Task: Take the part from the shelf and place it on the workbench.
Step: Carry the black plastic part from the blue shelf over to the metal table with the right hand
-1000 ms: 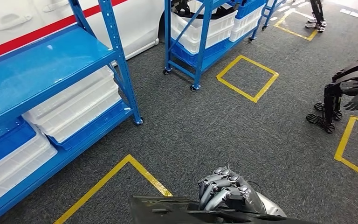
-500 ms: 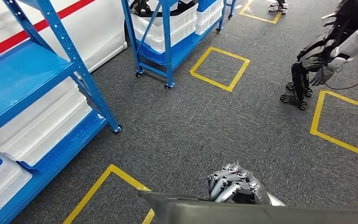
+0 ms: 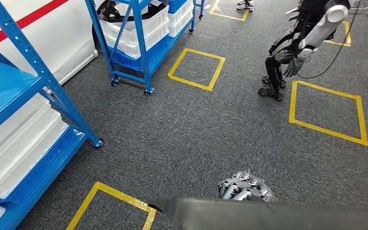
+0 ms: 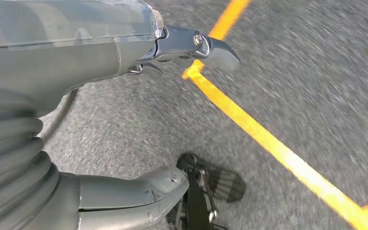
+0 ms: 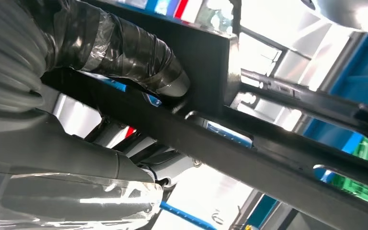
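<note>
**A:** Where's your right hand?

**B:** Bottom centre of the head view. My right hand [image 3: 245, 186] has its fingers curled tight over the far edge of the part [image 3: 278, 216], which lies as a grey slab along the bottom edge of the frame. From up there I see knuckles. The right wrist view gives the other side: my tape-wrapped thumb [image 5: 139, 62] pressed against a dark bar of the part, whose black frame runs across the picture.

**A:** And the left?

**B:** The left wrist view has my left hand [image 4: 67, 67] with thumb and fingers spread apart and nothing between them. Behind it are grey carpet [image 4: 139, 124] and a yellow floor line [image 4: 268, 139].

**A:** What's further out?

**B:** In the head view, a blue shelf [image 3: 9, 91] fills the left edge, with white bins [image 3: 19, 143] on its lower level. A wheeled blue rack [image 3: 139, 43] stands at the upper left, and a yellow floor square [image 3: 196, 67] lies just right of it. Another robot [image 3: 297, 43] stands at the upper right, well apart from me.
</note>
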Action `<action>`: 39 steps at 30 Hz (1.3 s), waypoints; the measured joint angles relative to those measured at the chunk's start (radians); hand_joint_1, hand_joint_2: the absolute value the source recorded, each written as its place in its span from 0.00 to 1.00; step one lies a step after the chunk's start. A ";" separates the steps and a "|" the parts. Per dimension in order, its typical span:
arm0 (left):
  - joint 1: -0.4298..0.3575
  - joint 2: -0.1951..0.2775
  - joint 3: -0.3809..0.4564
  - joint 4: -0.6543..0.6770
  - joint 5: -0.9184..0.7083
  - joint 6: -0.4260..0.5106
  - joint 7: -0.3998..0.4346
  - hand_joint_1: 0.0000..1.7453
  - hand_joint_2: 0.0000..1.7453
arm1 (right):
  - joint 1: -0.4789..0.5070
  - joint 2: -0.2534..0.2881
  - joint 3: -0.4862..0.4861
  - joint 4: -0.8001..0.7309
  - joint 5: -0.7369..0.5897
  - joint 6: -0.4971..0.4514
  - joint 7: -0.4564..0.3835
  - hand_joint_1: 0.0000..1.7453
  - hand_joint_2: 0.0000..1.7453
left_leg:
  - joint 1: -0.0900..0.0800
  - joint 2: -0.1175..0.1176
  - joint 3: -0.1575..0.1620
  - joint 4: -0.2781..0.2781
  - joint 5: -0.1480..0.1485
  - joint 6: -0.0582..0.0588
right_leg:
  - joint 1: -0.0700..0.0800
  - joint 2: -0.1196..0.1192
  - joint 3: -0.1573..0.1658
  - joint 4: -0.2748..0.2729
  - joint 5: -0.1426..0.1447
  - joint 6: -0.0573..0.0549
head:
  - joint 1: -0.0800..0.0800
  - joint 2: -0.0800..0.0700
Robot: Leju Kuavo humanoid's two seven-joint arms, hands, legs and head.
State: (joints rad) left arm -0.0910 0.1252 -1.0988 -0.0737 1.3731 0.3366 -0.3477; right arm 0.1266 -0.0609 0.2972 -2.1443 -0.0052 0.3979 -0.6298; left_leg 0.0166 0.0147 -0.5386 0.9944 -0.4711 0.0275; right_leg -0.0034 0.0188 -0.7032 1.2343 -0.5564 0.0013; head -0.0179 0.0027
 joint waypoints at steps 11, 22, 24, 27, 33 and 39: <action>-0.020 0.000 -0.018 0.000 0.000 -0.018 -0.033 0.00 1.00 | -0.140 0.033 0.066 0.029 0.004 0.039 0.018 1.00 1.00 | -0.003 0.085 0.020 0.009 -0.028 -0.047 | -0.005 -0.050 0.093 -0.192 0.100 -0.021 | 0.000 0.000; -0.021 0.006 -0.053 0.000 0.000 -0.020 -0.015 0.00 1.00 | -0.174 0.036 0.108 0.038 0.022 0.035 -0.004 1.00 1.00 | 0.004 -0.063 -0.033 0.065 -0.017 -0.042 | 0.001 0.066 0.093 -0.187 0.102 -0.041 | 0.000 0.000; -0.024 0.009 -0.061 0.000 0.000 -0.016 -0.010 0.00 1.00 | -0.178 0.039 0.113 0.037 0.025 0.031 -0.005 1.00 1.00 | 0.001 -0.083 -0.016 0.024 -0.013 -0.038 | -0.002 0.084 0.086 -0.185 0.104 -0.030 | 0.000 0.000; -0.031 0.009 -0.079 0.000 0.001 0.003 -0.005 0.00 1.00 | -0.179 0.041 0.119 0.032 0.032 0.021 -0.006 1.00 1.00 | 0.001 -0.053 -0.006 0.005 -0.002 -0.023 | -0.006 0.078 0.081 -0.181 0.102 -0.012 | 0.000 0.000; -0.031 0.011 -0.093 0.001 0.001 0.014 -0.024 0.00 1.00 | -0.177 0.040 0.121 0.027 0.050 -0.001 -0.009 1.00 1.00 | -0.001 0.019 0.002 -0.007 0.000 -0.008 | -0.012 -0.010 -0.051 0.079 -0.009 0.005 | 0.000 0.000; -0.035 0.011 -0.094 0.001 0.001 -0.014 -0.052 0.00 1.00 | -0.179 0.035 0.121 0.028 0.078 -0.004 -0.010 1.00 1.00 | -0.006 0.069 0.018 0.001 -0.021 -0.037 | -0.006 -0.071 0.090 -0.187 0.096 -0.009 | 0.000 0.000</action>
State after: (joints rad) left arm -0.1257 0.1359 -1.1928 -0.0731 1.3737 0.3230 -0.4000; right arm -0.0526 -0.0255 0.4185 -2.1167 0.0728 0.3938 -0.6401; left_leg 0.0103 0.0834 -0.5204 0.9951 -0.4921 -0.0093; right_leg -0.0099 -0.0522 -0.6134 1.0471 -0.4609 -0.0074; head -0.0180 0.0027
